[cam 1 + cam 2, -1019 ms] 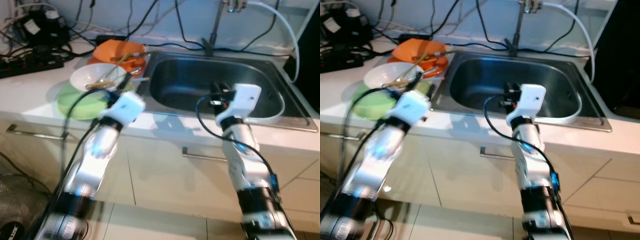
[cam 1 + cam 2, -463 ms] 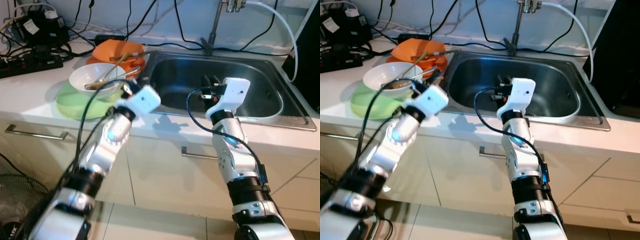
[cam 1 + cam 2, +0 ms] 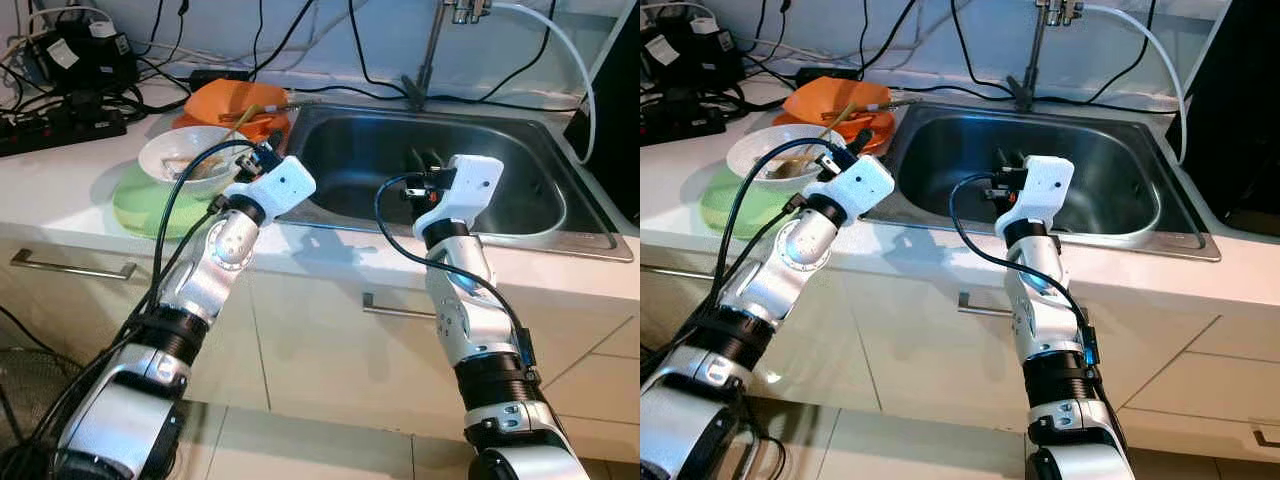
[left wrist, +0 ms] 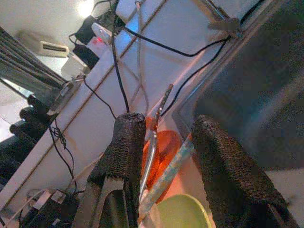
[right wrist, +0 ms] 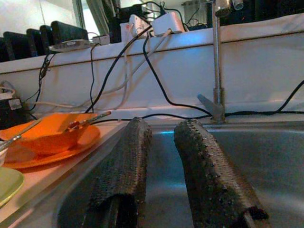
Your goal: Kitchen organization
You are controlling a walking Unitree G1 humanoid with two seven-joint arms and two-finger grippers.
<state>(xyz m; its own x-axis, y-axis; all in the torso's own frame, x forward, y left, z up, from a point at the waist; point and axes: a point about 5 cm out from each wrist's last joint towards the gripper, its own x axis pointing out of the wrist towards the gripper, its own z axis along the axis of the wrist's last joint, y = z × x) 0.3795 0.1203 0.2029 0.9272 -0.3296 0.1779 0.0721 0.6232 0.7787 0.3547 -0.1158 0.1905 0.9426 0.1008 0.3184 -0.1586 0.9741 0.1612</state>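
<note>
A white bowl (image 3: pixel 185 152) holding utensils sits on a green plate (image 3: pixel 140 205), left of the steel sink (image 3: pixel 500 165). Behind them stands an orange bowl on an orange plate (image 3: pixel 238 104). My left gripper (image 3: pixel 262 157) hovers at the white bowl's right rim, open. In the left wrist view its fingers (image 4: pixel 124 142) stand apart, with a metal spoon handle (image 4: pixel 151 154) and a pale blue handle (image 4: pixel 167 175) showing between them, ungripped. My right gripper (image 3: pixel 420 165) hangs open over the sink basin, and nothing lies between its fingers (image 5: pixel 127 161).
A faucet (image 3: pixel 431 50) and a white hose (image 3: pixel 565 55) rise behind the sink. Power strips and tangled cables (image 3: pixel 70 105) crowd the back left of the counter. Cabinet fronts with metal handles (image 3: pixel 70 268) lie below. A dark object (image 3: pixel 622 110) stands at the right edge.
My left gripper has swung slightly right and farther back, to the white bowl's rim. The right gripper has barely moved. The camera shifted slightly a second ago.
</note>
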